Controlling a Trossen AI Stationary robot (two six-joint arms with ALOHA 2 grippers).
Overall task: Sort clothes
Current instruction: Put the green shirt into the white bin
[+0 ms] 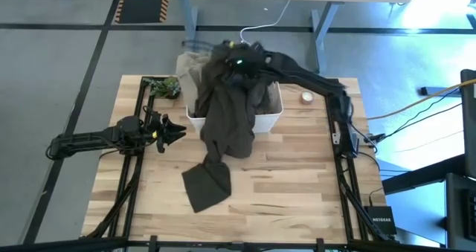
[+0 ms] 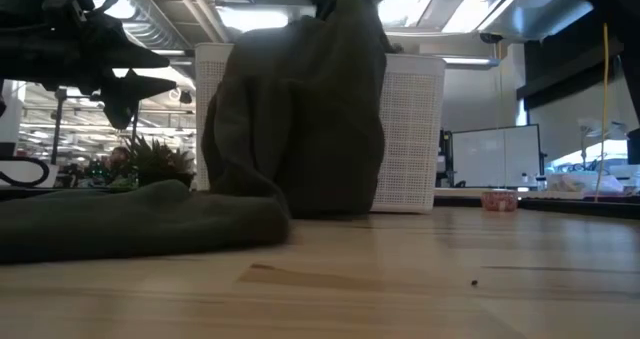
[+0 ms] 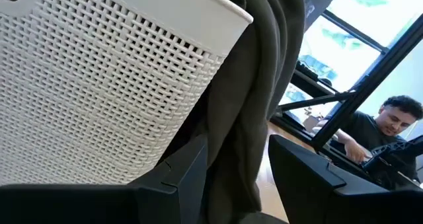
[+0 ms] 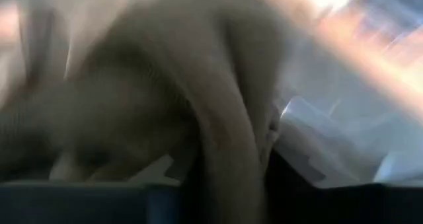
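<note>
Wooden table (image 1: 297, 178), seen from above, with my two arms reaching in from either side. At its far middle stands the white perforated bin (image 1: 269, 120); a large dark olive-brown garment (image 1: 227, 122) spills out of it, hangs over the near wall and trails down onto the tabletop, where its lower end lies folded flat toward the near left. From table height this garment (image 2: 300, 119) covers most of the bin's front (image 2: 415, 129) and runs on leftward as a low ridge of cloth across the boards. A grey-khaki garment (image 1: 190, 72) lies heaped at the bin's far left corner, partly under the olive one. My right gripper (image 1: 239, 59) is over the bin's far side, buried in the top of the olive-brown garment; in its own wrist camera, cloth (image 4: 218, 118) runs down between my two fingers (image 4: 310, 164), which stand somewhat apart with the fabric between them, though I cannot tell whether they actually pinch it. My left gripper (image 1: 172, 131) waits above the table just left of the bin, fingers parted and empty, pointing at the bin wall and the hanging cloth. Smaller items: a potted green plant (image 1: 163, 86) at the far left of the table beside the bin, and a small round object (image 1: 306, 97) to the bin's right. A person (image 3: 380, 135) sits beyond the table.
</note>
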